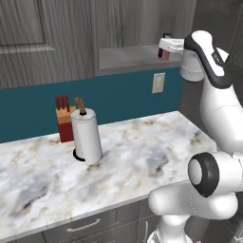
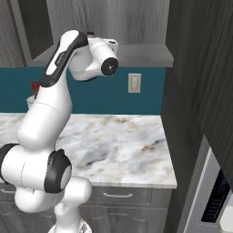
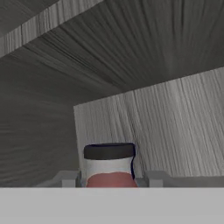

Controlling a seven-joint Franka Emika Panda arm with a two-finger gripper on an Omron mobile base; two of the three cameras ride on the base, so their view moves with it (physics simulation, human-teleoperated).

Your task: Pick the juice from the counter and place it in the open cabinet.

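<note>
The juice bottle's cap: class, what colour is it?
Black. The juice cap sits above a white band and a reddish part; it shows best in the hand view.

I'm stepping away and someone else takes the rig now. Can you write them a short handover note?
Gripper: shut on the juice, raised at the open cabinet, above its grey shelf.
Juice: off the counter, held between the fingers; dark cap on top in the hand view.
Done: pick and lift.
Left: set the bottle on the shelf, open, draw the arm back.
Paper towel roll and knife block stand on the counter.
</note>
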